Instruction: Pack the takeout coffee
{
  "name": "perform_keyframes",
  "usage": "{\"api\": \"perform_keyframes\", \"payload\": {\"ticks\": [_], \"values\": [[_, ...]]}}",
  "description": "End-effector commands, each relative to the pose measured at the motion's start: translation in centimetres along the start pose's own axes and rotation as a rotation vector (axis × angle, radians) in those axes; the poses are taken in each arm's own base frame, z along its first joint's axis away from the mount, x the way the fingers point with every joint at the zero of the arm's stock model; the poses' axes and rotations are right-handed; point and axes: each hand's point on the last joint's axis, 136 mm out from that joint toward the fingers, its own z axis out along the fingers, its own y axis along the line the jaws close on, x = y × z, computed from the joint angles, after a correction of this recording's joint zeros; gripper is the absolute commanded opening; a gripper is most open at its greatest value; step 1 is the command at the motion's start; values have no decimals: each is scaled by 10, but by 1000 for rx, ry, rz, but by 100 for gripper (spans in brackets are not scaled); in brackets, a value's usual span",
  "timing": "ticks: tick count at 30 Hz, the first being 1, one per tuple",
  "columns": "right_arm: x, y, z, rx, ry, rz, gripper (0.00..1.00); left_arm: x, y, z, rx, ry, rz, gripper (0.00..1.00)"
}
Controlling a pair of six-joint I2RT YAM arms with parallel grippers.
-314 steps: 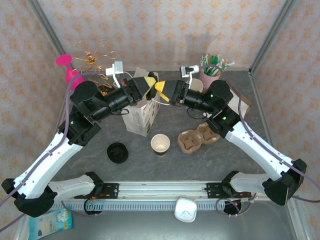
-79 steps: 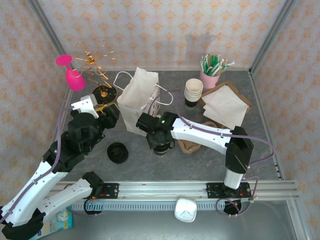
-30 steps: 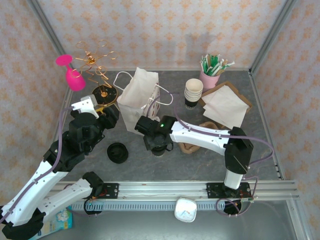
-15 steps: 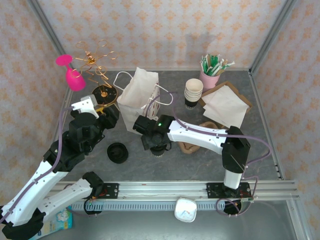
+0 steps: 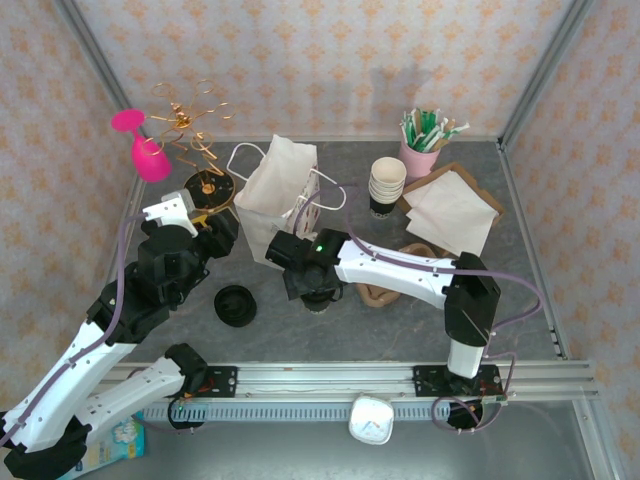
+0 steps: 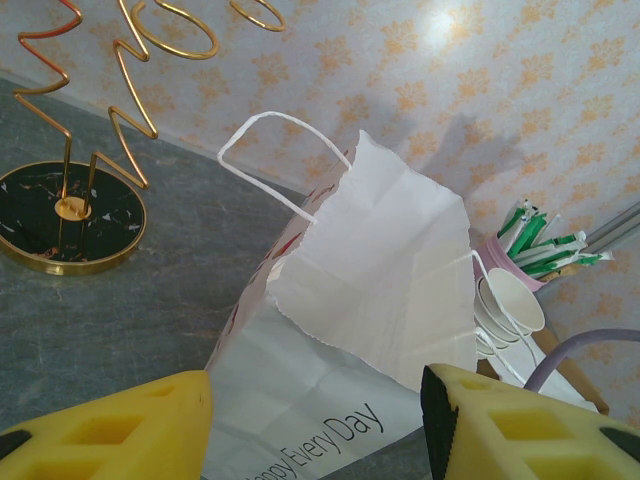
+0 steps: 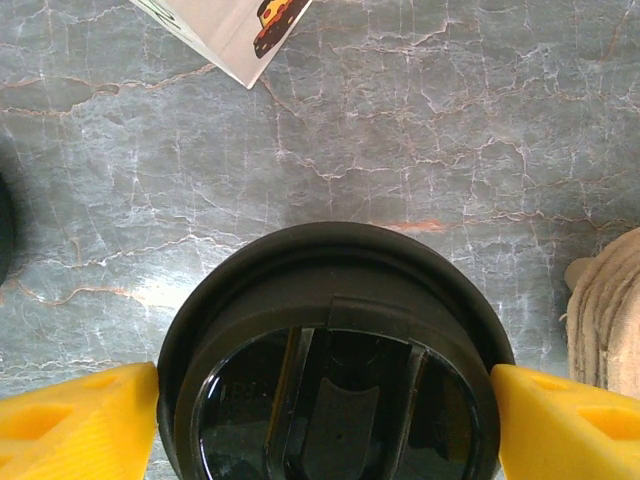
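Cream wallpaper (image 5: 330, 60) with orange motifs backs a grey marbled tabletop (image 5: 272, 336); slanting corner posts (image 5: 543, 65) look like metal.

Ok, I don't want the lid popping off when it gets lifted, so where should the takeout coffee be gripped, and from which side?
Probably the cup wall just under the lid of the takeout coffee, coming straight down from above. It stands upright and is round, so two opposite sides fit between the fingers. The right gripper straddles it that way, one finger on each side of the lid.

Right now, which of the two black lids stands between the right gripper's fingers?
The one on the takeout coffee, flanked by the right gripper. The loose black lid lies flat on the table, apart.
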Motion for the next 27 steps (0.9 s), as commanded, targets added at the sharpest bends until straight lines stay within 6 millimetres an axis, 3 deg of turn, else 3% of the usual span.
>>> {"api": "perform_keyframes", "payload": {"ticks": [1, 6, 27], "values": [[-6, -5, -11, 36, -32, 26, 83, -9, 2, -2, -18, -31, 8, 57], [-4, -7, -14, 40, -35, 46, 83, -10, 2, -3, -17, -32, 9, 57], [11, -13, 9, 56, -11, 45, 72, -10, -3, -2, 4, -28, -1, 58]]}}
